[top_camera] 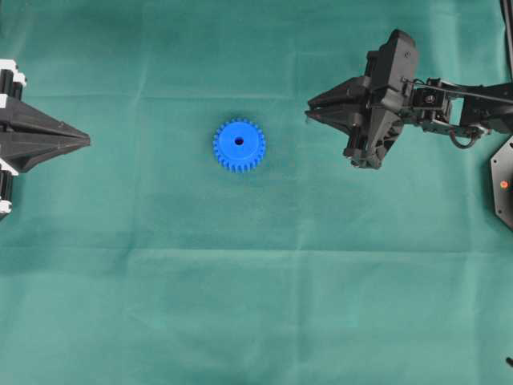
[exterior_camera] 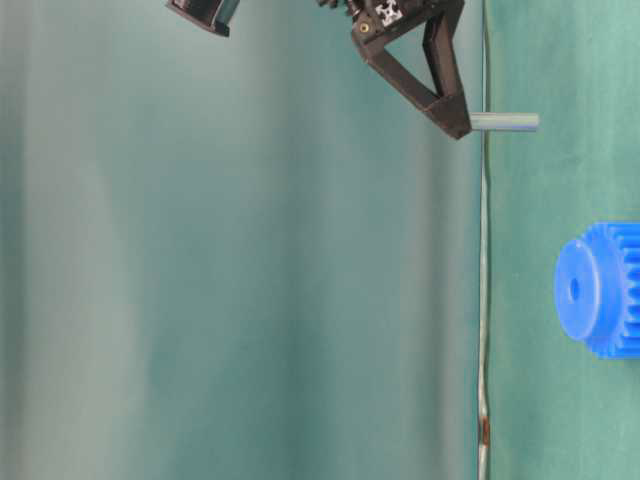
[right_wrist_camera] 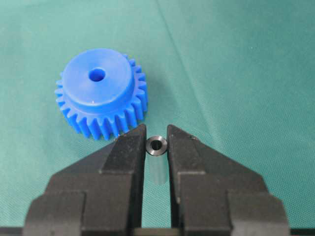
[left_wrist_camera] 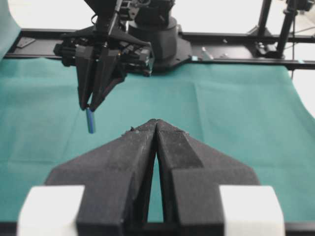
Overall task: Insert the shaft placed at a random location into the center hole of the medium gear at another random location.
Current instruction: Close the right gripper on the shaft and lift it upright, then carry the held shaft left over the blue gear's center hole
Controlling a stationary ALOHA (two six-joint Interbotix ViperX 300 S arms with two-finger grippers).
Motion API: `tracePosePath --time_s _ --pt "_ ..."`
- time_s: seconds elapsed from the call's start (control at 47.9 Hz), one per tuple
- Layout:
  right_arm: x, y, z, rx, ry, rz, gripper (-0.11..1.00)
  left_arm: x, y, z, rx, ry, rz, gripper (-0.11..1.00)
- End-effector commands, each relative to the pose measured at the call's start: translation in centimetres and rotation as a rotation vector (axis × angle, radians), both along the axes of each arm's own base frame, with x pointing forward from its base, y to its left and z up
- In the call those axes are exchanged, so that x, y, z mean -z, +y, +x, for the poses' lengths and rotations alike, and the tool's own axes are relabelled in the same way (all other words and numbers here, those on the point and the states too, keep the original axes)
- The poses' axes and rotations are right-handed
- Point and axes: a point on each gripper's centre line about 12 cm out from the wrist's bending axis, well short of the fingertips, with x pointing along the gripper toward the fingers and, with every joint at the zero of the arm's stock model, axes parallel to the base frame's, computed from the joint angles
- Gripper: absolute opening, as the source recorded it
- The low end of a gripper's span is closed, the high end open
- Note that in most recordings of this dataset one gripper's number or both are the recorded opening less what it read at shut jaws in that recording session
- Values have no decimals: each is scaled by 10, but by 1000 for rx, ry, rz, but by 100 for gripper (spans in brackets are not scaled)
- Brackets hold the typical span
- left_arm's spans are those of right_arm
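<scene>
Both grippers closed: right gripper [right_wrist_camera: 156, 142] clamps the shaft [right_wrist_camera: 156, 145] above the green cloth [top_camera: 256, 305], right of the gear [top_camera: 239, 145]; left gripper [left_wrist_camera: 156, 129] empty, well left of gear

The left gripper [left_wrist_camera: 156, 129] fills the near foreground, its two black fingers pressed together at the tips. Farther off to the left, the right gripper [left_wrist_camera: 89, 106] hangs above the green cloth [left_wrist_camera: 226, 113], pinching the shaft [left_wrist_camera: 90, 121], which points downward.
</scene>
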Motion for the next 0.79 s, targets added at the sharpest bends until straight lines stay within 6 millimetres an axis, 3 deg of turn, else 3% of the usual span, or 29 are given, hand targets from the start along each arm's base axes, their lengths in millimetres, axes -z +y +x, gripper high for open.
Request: tracePosePath --time_s 0.0,0.334,0.772 --pt "-12 -3 4 3 -33 -13 13 -10 0 2 2 -23 0 0" --pt "-14 -3 10 1 -41 -13 13 -10 0 2 2 -23 1 0" --pt "-20 7 67 -55 -71 -18 13 -10 0 2 2 -21 0 0"
